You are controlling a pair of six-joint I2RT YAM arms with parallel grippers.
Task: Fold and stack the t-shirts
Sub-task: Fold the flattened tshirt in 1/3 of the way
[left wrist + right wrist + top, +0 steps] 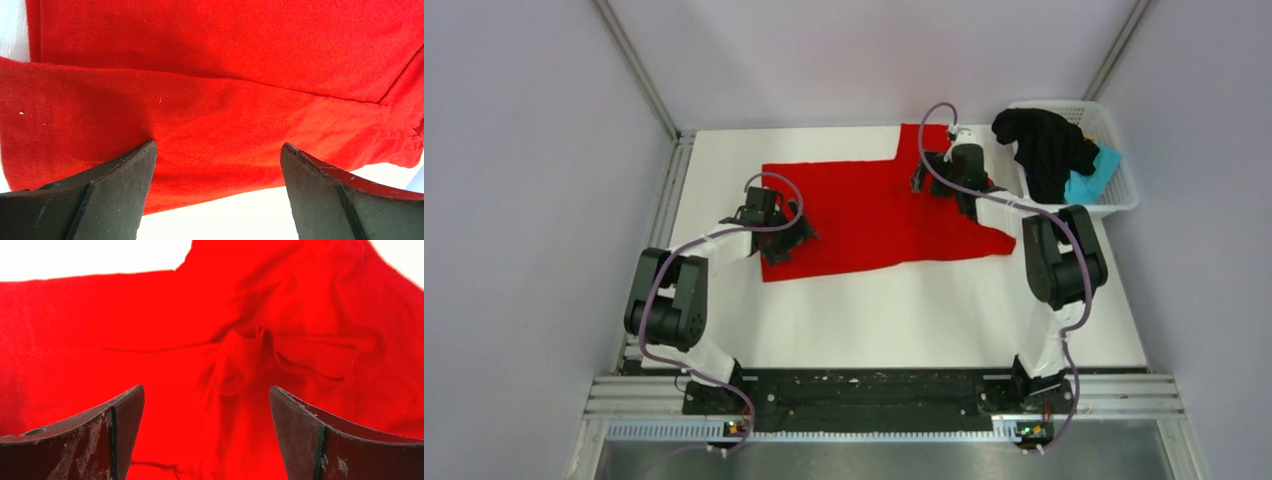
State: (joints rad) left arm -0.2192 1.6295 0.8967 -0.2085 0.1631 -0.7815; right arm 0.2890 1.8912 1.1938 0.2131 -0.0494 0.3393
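I see the red t-shirt (874, 215) spread out near the far edge of the bench (904, 310). My left pincer (217, 146) is wide open over its left end. My right pincer (206, 389) is wide open over its right end. Neither holds anything.

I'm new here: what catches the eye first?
A red t-shirt lies spread at centre, with the open left claw at its left edge and the open right claw over its far right part. A white basket at far right holds a black t-shirt and a teal t-shirt.
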